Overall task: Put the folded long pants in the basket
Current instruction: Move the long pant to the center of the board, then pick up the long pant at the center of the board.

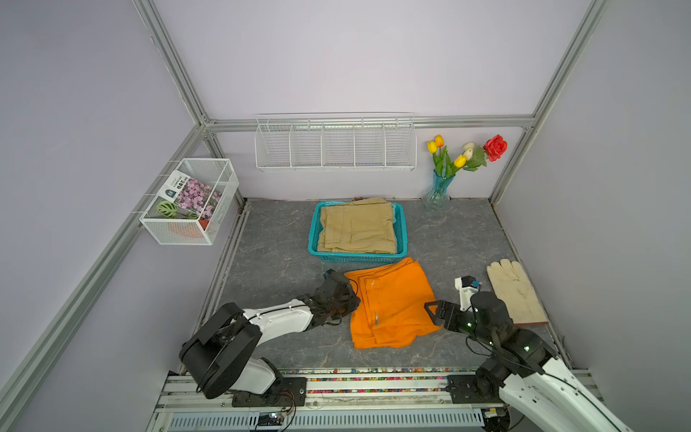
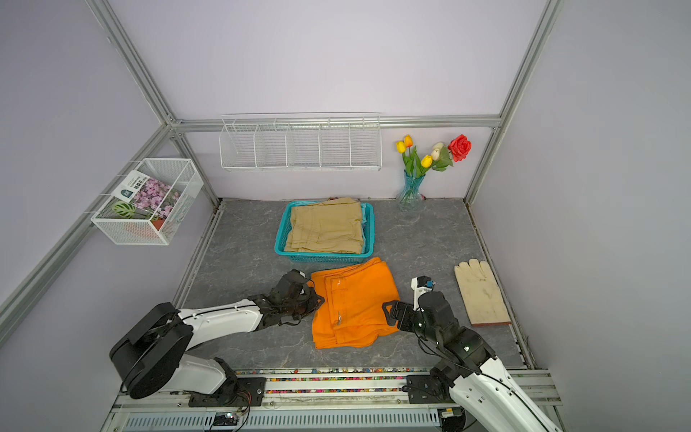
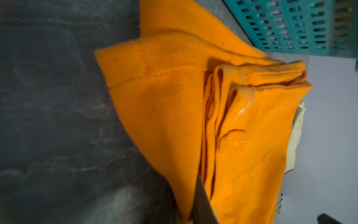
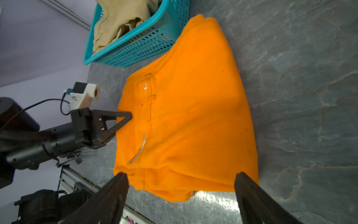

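Presently the left gripper (image 1: 354,299) is clenched on the left edge of the folded orange pants (image 1: 392,303). The left wrist view shows that edge pinched and tented off the grey tabletop (image 1: 276,262). The rest of the orange pants lies flat, just in front of the teal basket (image 1: 357,257); whether their far edge touches its front wall cannot be told. Their long axis runs from the robot's side toward the basket, slightly slanted. Folded tan pants (image 1: 359,226) lie on top inside the basket. At the right edge of the orange pants, the right gripper (image 1: 433,312) stands with jaws wide apart, holding nothing, the cloth just ahead of its fingertips. A cream glove (image 1: 516,291) lies well apart to the right.

Judgement: a two-sided lift is in hand. The right gripper needs to advance leftward and close on its edge before the pants can travel forward into the basket.
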### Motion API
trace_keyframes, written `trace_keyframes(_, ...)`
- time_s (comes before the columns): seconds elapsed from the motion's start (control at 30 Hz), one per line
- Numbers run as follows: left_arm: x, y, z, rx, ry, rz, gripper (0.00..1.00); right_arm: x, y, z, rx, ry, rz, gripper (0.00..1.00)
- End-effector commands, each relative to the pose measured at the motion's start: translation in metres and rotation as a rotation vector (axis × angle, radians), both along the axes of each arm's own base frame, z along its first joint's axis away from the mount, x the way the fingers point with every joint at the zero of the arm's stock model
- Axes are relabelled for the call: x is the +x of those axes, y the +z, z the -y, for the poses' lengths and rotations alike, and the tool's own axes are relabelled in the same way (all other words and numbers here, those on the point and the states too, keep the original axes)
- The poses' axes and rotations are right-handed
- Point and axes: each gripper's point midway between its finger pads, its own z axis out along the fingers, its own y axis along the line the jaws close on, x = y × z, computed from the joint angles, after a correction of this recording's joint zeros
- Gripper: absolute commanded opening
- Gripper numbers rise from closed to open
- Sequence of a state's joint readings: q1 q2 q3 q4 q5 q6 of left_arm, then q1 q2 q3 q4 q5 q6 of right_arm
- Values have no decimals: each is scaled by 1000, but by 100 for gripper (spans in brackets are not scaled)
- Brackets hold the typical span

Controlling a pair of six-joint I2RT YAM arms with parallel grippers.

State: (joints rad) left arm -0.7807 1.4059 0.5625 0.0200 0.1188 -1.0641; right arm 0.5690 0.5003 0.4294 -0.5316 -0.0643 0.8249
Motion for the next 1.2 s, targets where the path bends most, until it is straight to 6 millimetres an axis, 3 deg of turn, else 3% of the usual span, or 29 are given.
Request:
trace_keyframes(0.0,-7,-2,-19,83,-12,12,0,12,-22,-16,116,-32,-16,93)
trace_keyframes(0.13,-12,-1,-24,106,-28,11,0,42,-44,14,-82,-195,21,98)
trace_keyframes(0.2,-15,-3,-28,117,-29,11,0,53,-49,16,-154,-198,-5,98)
trace_keyframes(0.53,-17,8,-34,120,-24,34,0,88,-81,-34,-107,-32,-146,94)
trace_keyframes(0.63,-17,12,-37,124,-17,44,0,88,-82,-46,-69,23,-173,84)
trace_keyframes(0.7,-18,14,-39,125,-16,49,0,86,-80,-50,-45,44,-164,70)
trace_keyframes(0.73,-18,14,-39,125,-17,49,0,85,-79,-51,-40,49,-159,60)
trace_keyframes(0.8,-19,15,-39,125,-22,55,0,84,-76,-49,-41,49,-156,23)
trace_keyframes(0.87,-18,16,-40,126,-22,60,0,81,-72,-51,-32,59,-158,7)
trace_keyframes(0.93,-18,18,-39,125,-26,61,0,77,-66,-53,-16,77,-156,1)
trace_keyframes(1.03,-17,26,-35,115,-39,61,0,71,-52,-55,9,89,-123,0)
trace_keyframes(1.17,-16,50,-33,96,-43,80,0,60,-18,-60,61,138,-50,0)
